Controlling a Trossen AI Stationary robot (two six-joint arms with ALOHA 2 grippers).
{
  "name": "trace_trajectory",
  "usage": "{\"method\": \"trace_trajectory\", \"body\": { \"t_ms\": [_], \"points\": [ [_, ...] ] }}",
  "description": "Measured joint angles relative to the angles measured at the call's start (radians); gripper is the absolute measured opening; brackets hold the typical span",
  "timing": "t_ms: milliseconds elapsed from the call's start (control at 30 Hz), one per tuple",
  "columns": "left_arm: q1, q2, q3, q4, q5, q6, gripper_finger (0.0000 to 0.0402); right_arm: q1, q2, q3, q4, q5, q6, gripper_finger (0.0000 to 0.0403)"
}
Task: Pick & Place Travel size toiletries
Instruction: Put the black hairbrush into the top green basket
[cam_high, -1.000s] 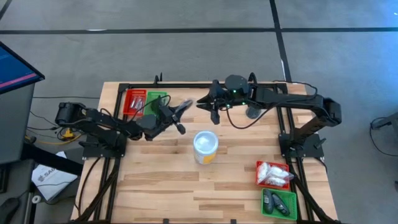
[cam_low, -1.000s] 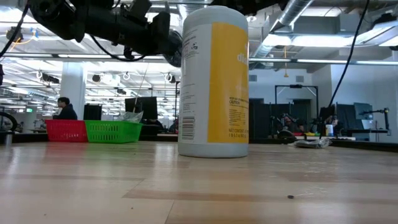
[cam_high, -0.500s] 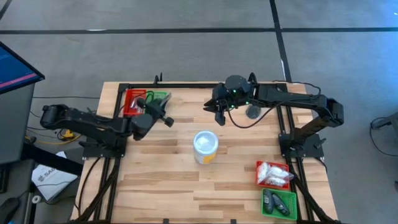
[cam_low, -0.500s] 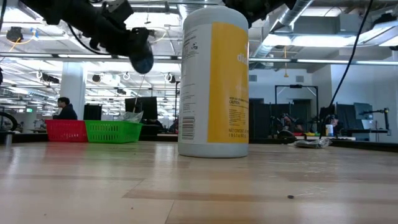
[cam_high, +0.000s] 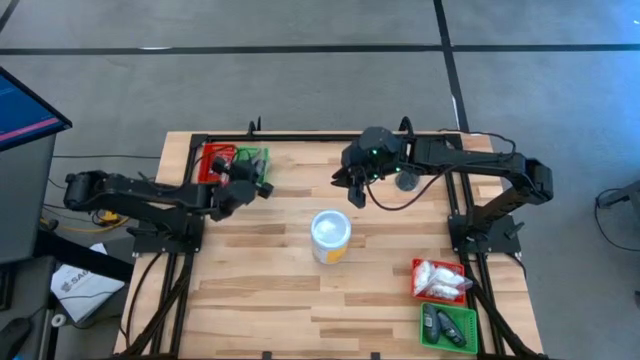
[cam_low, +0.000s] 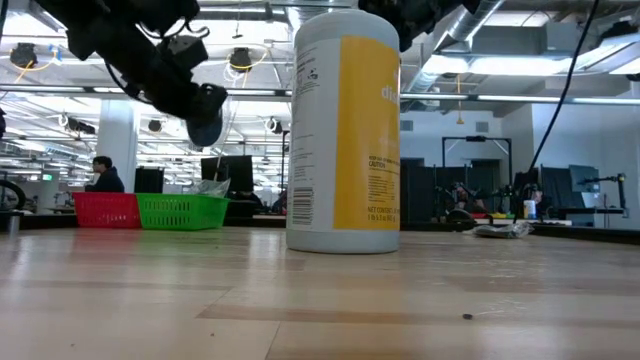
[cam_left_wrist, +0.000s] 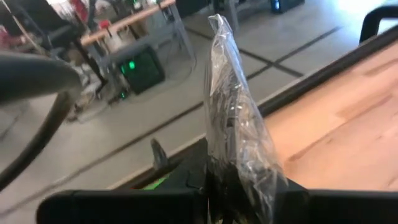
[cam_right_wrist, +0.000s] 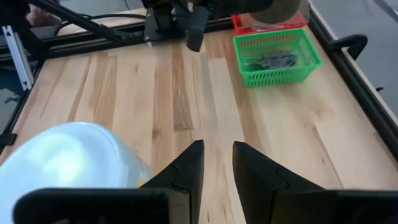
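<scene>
- High view: the left end effector (cam_high: 243, 178) hung over the far-left part of the wooden tabletop (cam_high: 290, 290), above the red tray (cam_high: 210, 160) and green tray (cam_high: 255, 158) at that corner. What it held could not be made out from above.
- High view: the right end effector (cam_high: 357, 186) hung over the far middle of the tabletop, just beyond the white canister (cam_high: 331, 236). A second red tray (cam_high: 440, 292) with white sachets (cam_high: 440, 277) and a second green tray (cam_high: 450, 340) with dark pieces (cam_high: 440, 322) sat at the near-right corner.
- Low view: the canister (cam_low: 343, 130) stood upright on the tabletop (cam_low: 320, 300). The left end effector (cam_low: 200, 115) hung above the surface, over the red (cam_low: 105, 210) and green (cam_low: 182, 211) trays. Behind lay an open workshop hall with ceiling lights; a person (cam_low: 100, 175) sat at far left.
- Left wrist view: the left end effector (cam_left_wrist: 214, 186) was closed on a crinkly clear sachet (cam_left_wrist: 239, 134). Its long axis ran straight out from the fingers, the free end pointing away from the wrist, beyond the tabletop edge (cam_left_wrist: 348, 118) toward grey floor.
- Right wrist view: the right end effector (cam_right_wrist: 217, 168) stood at a narrow gap, holding nothing. The canister (cam_right_wrist: 68, 162) lay beside it; the green tray (cam_right_wrist: 277, 59) held silvery items (cam_right_wrist: 270, 60).
</scene>
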Motion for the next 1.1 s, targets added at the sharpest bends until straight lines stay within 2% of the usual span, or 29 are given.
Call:
{"method": "trace_trajectory", "body": {
  "t_ms": [267, 367, 667, 900, 1100],
  "points": [
    [0.099, 0.017, 0.000, -0.191, 0.114, -0.203, 0.0018, 0.000, 0.000, 0.000, -0.013, 0.000, 0.000, 0.0077],
    [0.144, 0.034, 0.001, -0.206, 0.183, -0.245, 0.0018, 0.000, 0.000, 0.000, -0.012, 0.000, 0.000, 0.0077],
    [0.270, 0.137, 0.000, -0.220, 0.304, -0.274, 0.0022, 0.000, 0.000, 0.000, -0.027, 0.000, 0.000, 0.0077],
    [0.327, 0.198, 0.000, -0.218, 0.312, -0.273, 0.0026, 0.000, 0.000, 0.000, -0.030, 0.000, 0.000, 0.0077],
    [0.335, 0.199, 0.000, -0.212, 0.339, -0.274, 0.0054, 0.000, 0.000, 0.000, -0.030, 0.000, -0.007, 0.0077]
  ]
}}
